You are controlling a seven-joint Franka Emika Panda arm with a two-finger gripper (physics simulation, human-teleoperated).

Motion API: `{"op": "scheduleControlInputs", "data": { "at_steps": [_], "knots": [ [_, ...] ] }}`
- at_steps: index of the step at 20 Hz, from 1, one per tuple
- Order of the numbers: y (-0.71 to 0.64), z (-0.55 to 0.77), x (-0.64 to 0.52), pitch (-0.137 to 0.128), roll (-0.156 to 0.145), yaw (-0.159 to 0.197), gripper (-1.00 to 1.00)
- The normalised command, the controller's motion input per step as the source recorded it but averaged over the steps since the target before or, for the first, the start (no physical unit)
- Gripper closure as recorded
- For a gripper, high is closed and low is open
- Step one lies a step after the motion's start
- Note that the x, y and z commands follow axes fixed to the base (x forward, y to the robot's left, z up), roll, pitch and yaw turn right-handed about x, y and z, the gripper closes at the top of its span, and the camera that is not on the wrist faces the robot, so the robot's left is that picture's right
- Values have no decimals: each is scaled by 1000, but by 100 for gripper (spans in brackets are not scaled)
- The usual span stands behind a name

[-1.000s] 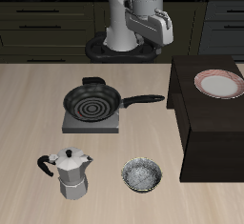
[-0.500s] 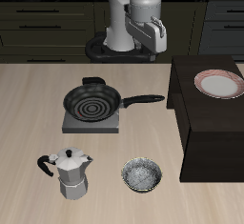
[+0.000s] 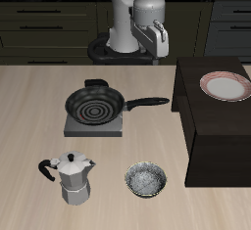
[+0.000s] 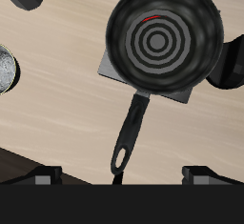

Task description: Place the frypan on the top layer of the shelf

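Observation:
The frypan is a round black pan with ring marks inside, resting on a flat grey burner plate; its long handle points toward the shelf, a big dark boxy unit with a flat top. My gripper hangs high above the table's back edge, well above and behind the pan, touching nothing. The wrist view looks straight down on the frypan and its handle. There my gripper stands open, its fingers wide apart and empty.
A pink-rimmed white plate lies on the shelf top. A silver moka pot and a small speckled grey bowl stand near the table's front edge. Dark cabinets run behind the robot base.
The hand has turned and shifted slightly sideways, high above the table's back. The frypan, plate, moka pot and bowl have not moved.

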Motion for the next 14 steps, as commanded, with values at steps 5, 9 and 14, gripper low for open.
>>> {"op": "scheduleControlInputs", "data": {
  "at_steps": [5,9,14],
  "knots": [
    [-21,-243,99,17,-12,-17,-100],
    [-20,-257,49,-29,18,-37,-100],
    [-28,-219,17,0,2,-49,-100]
  ]
}}
